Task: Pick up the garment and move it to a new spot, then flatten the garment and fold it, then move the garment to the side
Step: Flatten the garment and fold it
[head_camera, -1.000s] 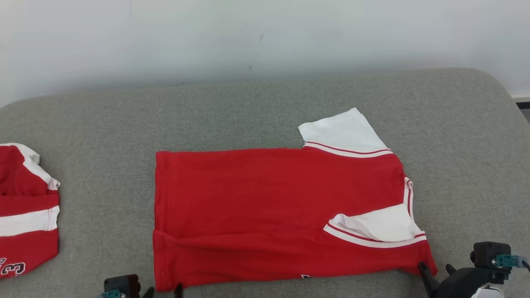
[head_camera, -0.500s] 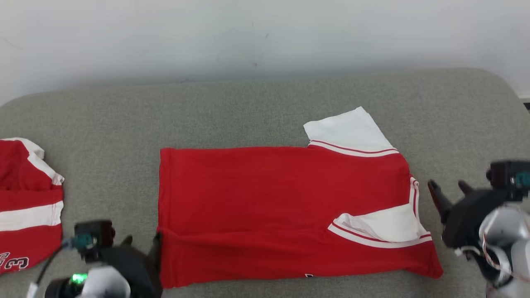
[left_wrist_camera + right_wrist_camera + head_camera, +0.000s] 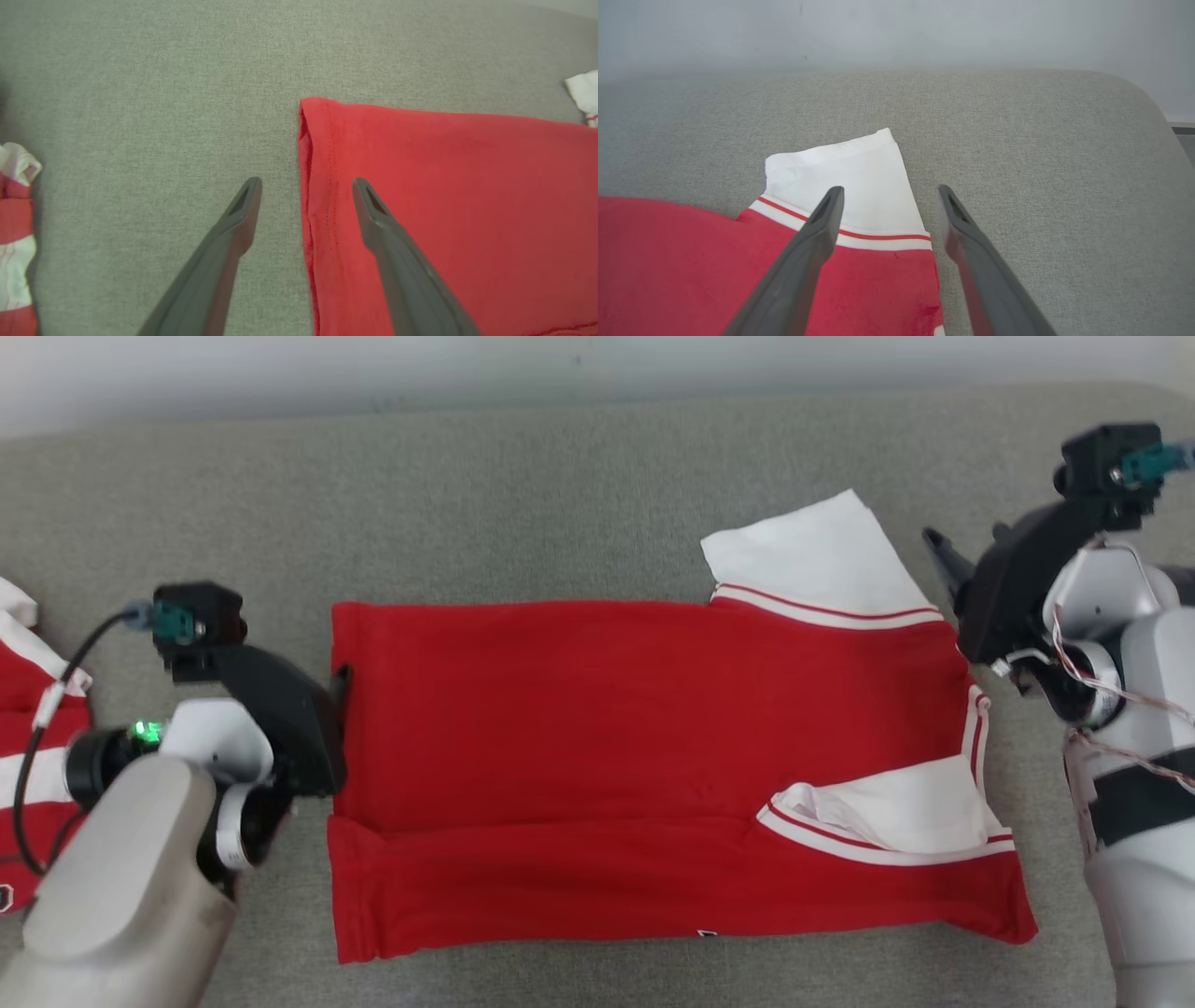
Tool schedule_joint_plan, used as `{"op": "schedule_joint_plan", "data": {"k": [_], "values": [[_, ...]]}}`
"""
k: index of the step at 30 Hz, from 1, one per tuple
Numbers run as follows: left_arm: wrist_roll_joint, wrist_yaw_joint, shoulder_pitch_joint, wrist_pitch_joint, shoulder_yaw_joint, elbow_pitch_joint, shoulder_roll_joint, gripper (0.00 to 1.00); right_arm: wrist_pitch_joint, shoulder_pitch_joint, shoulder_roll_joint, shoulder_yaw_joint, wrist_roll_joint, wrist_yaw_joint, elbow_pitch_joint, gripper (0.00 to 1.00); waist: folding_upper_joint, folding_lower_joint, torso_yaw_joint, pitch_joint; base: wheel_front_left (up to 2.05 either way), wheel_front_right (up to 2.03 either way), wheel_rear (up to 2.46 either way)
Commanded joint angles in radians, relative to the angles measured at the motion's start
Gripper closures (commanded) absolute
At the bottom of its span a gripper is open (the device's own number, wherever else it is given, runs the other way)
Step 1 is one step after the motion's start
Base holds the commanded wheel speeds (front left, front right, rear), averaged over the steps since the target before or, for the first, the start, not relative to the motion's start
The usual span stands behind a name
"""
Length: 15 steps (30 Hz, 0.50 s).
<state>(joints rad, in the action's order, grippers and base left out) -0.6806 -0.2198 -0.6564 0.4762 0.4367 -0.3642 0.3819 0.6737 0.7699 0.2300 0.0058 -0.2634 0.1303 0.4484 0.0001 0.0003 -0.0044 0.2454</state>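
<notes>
Left tool (image 3: 304,183) is wide open, fingers spread and gripping nothing. It straddles the garment's left edge, one finger over bare grey cloth, the other over red. Whether it touches the fabric, I can't tell from here. Over on the other side, the right tool (image 3: 889,189) is spread just as wide and just as empty. It is poised over the outer edge of the far sleeve (image 3: 812,551), with one finger above white and the other above the counter (image 3: 523,495).

The garment (image 3: 607,728), a red shirt with white sleeves, lies flat across the middle of the counter, hem toward the robot's left and shoulders toward its right. Look at the near side: a long crease runs its full length, and the near sleeve (image 3: 896,812) sits tucked inward on top of the red. That looks like the first lengthwise fold already in. The far sleeve pokes out past the far edge, unfolded.

So by my read the pick-up, the relocation and the flattening are behind us, and the folding is partly done. Both tools seem lined up at the far corners for the matching fold from that side. After that, the crosswise folds are probably left, and then the shift to the side. A second red-and-white shirt (image 3: 28,709) sits well apart at the left edge.
</notes>
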Motion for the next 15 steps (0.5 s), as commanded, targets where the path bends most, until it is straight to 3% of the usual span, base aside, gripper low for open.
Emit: {"op": "schedule_joint_plan", "data": {"k": [1,15], "values": [[0.021,0.011,-0.047,-0.001,0.009,-0.025,0.006,0.00,-0.017,0.041,-0.005,0.016,0.003,0.001,0.032,0.00,-0.0001,-0.0003,-0.011,0.063,0.00,0.00,0.00],[0.056,0.069,-0.218,-0.084,0.027,-0.197,-0.021,0.00,-0.121,0.234,0.006,0.128,-0.030,0.001,0.253,0.00,-0.0001,-0.0003,-0.023,0.165,0.00,0.00,0.00]]}}
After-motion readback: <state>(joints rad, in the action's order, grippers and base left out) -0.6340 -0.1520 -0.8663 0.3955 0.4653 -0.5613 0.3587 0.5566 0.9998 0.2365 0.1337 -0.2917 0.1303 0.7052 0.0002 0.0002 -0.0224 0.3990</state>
